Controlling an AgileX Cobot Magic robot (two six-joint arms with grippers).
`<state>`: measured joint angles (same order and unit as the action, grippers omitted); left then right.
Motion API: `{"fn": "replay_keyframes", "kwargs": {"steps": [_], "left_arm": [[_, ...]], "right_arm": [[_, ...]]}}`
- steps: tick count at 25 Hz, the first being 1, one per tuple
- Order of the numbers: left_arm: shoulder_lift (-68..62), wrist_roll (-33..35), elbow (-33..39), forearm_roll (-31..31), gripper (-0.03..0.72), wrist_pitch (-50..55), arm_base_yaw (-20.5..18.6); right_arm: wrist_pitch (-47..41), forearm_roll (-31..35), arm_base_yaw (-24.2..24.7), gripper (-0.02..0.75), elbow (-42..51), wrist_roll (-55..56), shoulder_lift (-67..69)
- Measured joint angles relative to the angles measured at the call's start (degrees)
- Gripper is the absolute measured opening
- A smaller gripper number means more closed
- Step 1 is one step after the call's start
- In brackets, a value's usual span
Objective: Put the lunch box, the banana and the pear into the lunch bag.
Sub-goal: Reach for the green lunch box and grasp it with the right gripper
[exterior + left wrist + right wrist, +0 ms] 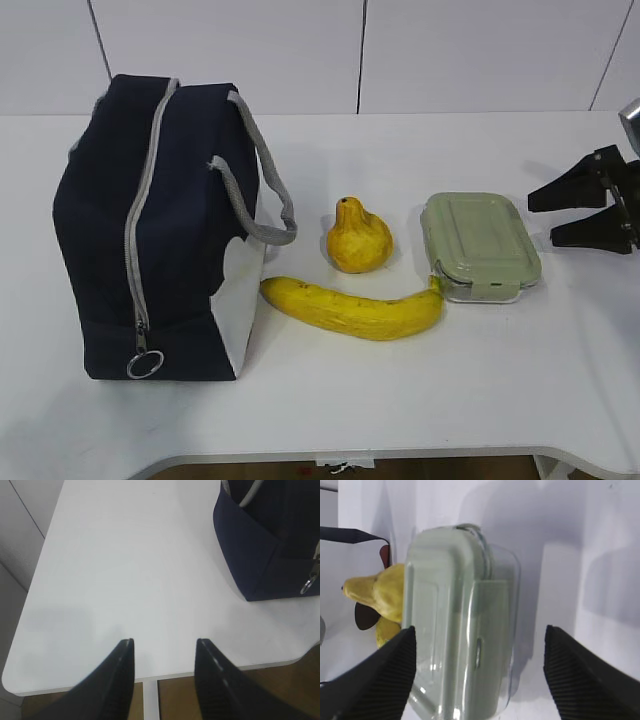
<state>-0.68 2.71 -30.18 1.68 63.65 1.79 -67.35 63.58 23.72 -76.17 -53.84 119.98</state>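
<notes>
The navy lunch bag (170,230) stands at the left, its grey zipper closed with the ring pull (145,365) low at the front. The pear (358,237) sits mid-table, the banana (352,308) lies in front of it, and the green-lidded lunch box (480,245) lies to their right. My right gripper (540,220) is open just right of the lunch box; in the right wrist view the box (455,625) lies ahead between the spread fingers, the pear (382,597) behind it. My left gripper (164,642) is open and empty over bare table, the bag's corner (270,545) to its upper right.
The white table (420,400) has a rounded front edge close to the banana and bag. The left wrist view shows the table's front-left corner (15,680) and floor below. A white panelled wall stands behind the table.
</notes>
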Motion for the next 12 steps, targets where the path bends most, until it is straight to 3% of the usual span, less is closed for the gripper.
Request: {"fn": "replay_keyframes", "kwargs": {"steps": [12], "left_arm": [[0.0, 0.0, 0.0, 0.0, 0.307, 0.0, 0.0]], "right_arm": [[0.1, 3.4, 0.0, 0.593, -0.4, -2.5, 4.3]]}}
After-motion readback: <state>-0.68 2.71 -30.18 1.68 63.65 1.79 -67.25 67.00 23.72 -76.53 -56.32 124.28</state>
